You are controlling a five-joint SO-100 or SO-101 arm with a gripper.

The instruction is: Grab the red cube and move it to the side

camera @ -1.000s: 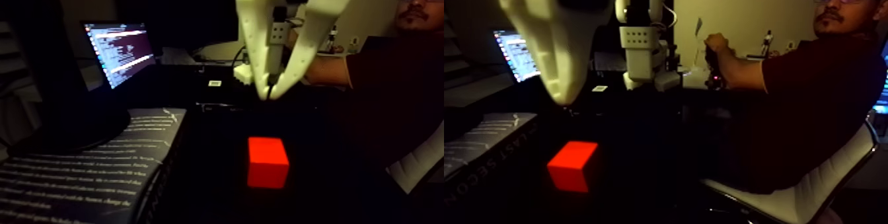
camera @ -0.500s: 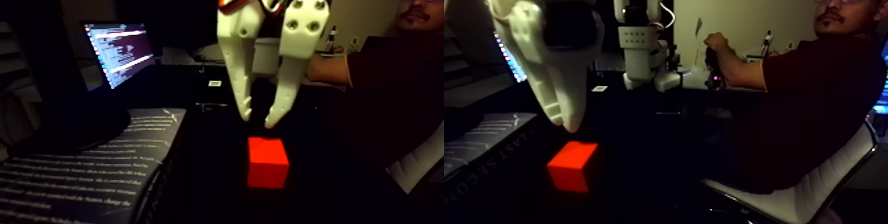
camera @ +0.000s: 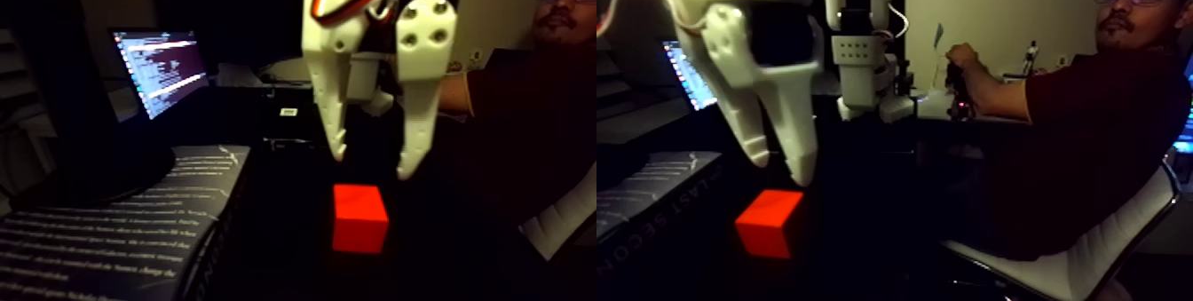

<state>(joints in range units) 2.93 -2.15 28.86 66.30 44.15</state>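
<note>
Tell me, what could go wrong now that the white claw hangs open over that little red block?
1. The claw hovers above the red cube, not yet around it. If it descends off-centre, one fingertip could land on the top and push the cube away.
2. A book lies close beside the cube, so a sideways move that way might bump it.
3. The scene is dark, so judging depth looks hard.
</note>
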